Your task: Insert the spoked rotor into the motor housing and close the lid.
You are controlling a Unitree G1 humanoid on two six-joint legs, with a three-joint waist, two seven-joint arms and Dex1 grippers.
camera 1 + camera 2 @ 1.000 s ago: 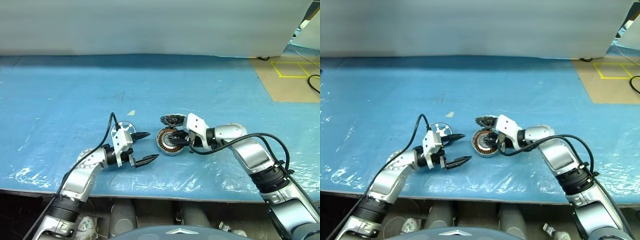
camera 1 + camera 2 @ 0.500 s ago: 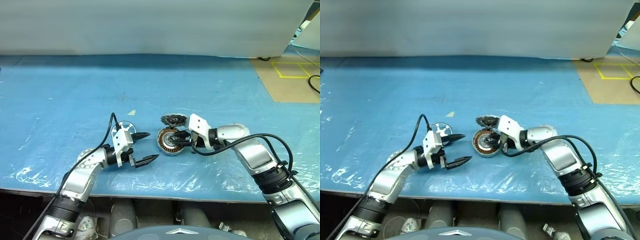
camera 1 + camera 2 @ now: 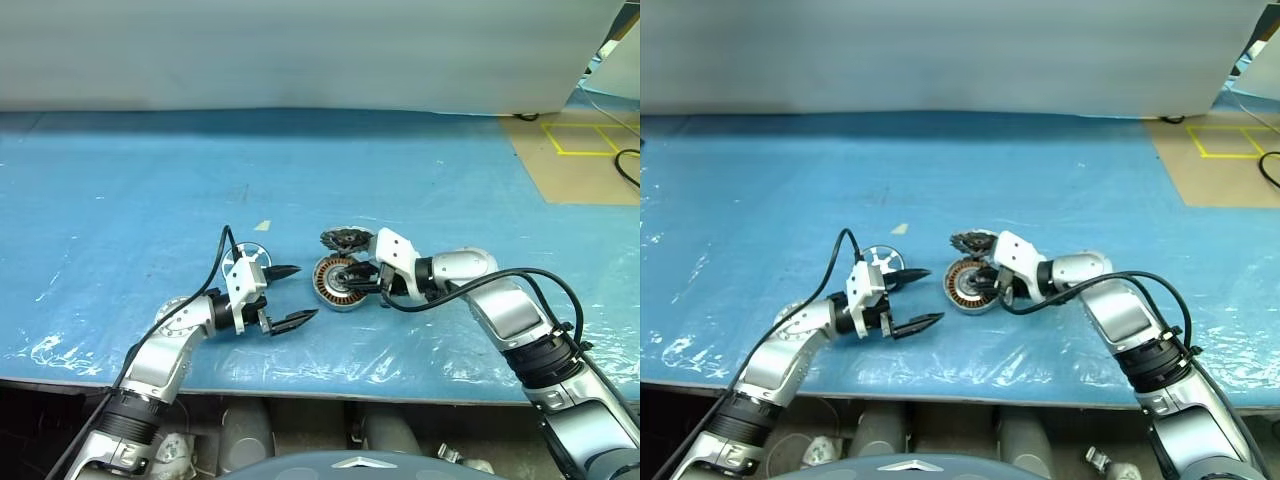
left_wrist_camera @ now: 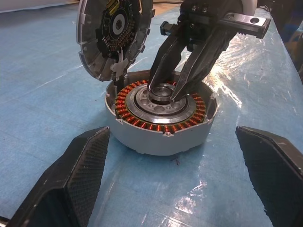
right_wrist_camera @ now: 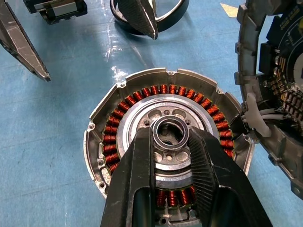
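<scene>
Blue sheeting (image 3: 420, 170) covers the table; on it sits the housing (image 5: 161, 146), its lid (image 4: 113, 35) tipped up at the rim. Right gripper (image 5: 171, 137) pinches the housing's hub. Left gripper (image 3: 290, 295) hangs spread wide, beside the rotor (image 3: 878, 260).

— What sort of place is this?
— A workshop or robotics lab, by the look of it: a long worktop (image 3: 120, 180) under wrinkled blue plastic sheeting, a plain pale wall panel (image 3: 300, 50) behind.
— Anything else?
— Yellow tape squares (image 3: 585, 138) marked on the brown patch of the worktop.
</scene>
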